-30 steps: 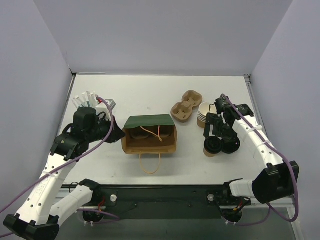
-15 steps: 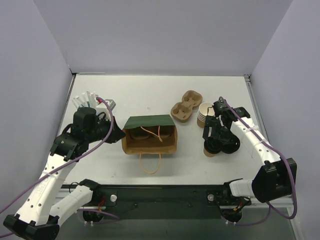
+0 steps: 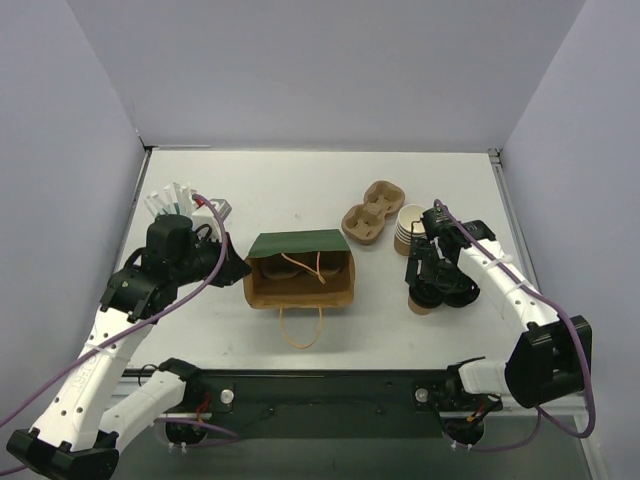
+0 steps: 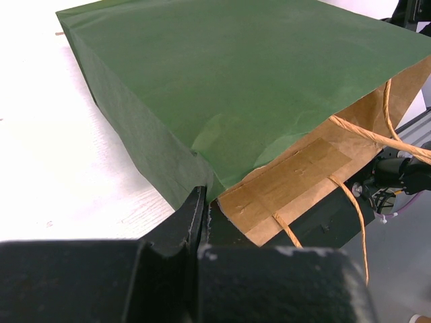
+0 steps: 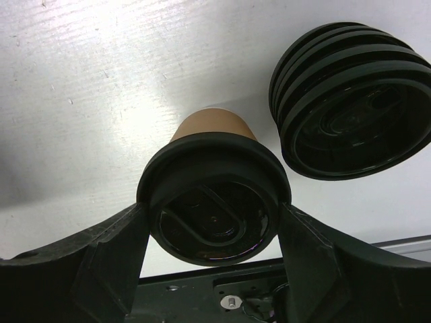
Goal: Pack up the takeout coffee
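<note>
Closing right fingers on coffee, narrower than a second ago, grip uncertain | left fingers shut, pinching bag rim | lift looks near

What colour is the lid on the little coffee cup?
The lid is black, on a brown paper cup. Best seen in the right wrist view.

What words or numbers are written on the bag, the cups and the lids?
No text can be read anywhere.
The paper bag, the takeout coffee and the stack of cups are plain.
The stack of black lids shows only raised shapes, no letters I can make out.
</note>
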You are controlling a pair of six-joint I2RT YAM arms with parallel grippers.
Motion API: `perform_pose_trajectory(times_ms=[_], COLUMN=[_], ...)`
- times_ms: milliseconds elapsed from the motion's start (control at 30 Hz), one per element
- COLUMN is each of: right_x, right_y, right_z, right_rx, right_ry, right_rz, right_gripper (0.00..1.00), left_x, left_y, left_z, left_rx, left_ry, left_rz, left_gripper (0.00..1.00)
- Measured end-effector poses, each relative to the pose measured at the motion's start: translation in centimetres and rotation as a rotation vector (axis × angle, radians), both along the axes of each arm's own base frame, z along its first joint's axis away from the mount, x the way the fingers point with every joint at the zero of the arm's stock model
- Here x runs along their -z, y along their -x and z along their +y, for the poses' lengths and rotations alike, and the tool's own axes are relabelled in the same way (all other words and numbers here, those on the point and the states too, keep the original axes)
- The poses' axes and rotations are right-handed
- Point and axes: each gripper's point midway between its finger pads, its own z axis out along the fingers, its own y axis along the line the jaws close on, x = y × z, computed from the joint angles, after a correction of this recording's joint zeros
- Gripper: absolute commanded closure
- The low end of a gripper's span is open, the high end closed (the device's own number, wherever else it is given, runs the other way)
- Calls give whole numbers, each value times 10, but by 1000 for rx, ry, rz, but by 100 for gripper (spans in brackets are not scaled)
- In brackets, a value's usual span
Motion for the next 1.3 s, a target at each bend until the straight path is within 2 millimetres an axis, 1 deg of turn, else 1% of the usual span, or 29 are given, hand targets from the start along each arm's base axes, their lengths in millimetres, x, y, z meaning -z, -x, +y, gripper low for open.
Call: perform_pose_trajectory(times_ms=[367,467,567,667,767,900,933,967,1067,1133,1200,1300], right_x=[0,-2,-8,-24,-49,-93,-110,-122,-175,-207,-234,-270], right_y=[1,2,4,6,2,-1,-2,-2,-2,2,8,21], right_z=[-1,1,3,7,11,16,18,20,28,35,45,69], right_rx=[-6,-19,-43,-77,-105,-143,-161,-173,-230,-277,-339,-464], right_ry=[3,2,5,1,-15,-41,-52,-62,-104,-134,-167,-228], right_rz=[-37,-43,-57,-90,-159,-270,-315,-349,-493,-577,-646,-725], right_gripper=[37,38,39,40,42,44,45,45,46,47,47,47], left_x=[-1,-1,-2,-3,-2,-2,-2,-3,-3,-5,-7,-7], left_y=[1,1,1,0,1,1,1,1,0,-1,-3,-5], left_z=[0,1,2,3,4,3,3,3,2,1,0,-2], left_rx=[-1,-5,-20,-32,-36,-46,-49,-51,-60,-64,-68,-74], left_ry=[2,2,1,0,1,10,13,16,24,29,35,43], left_rz=[-3,2,12,14,19,28,30,32,43,46,52,64], left_gripper=[100,100,100,100,100,100,100,100,100,100,100,100])
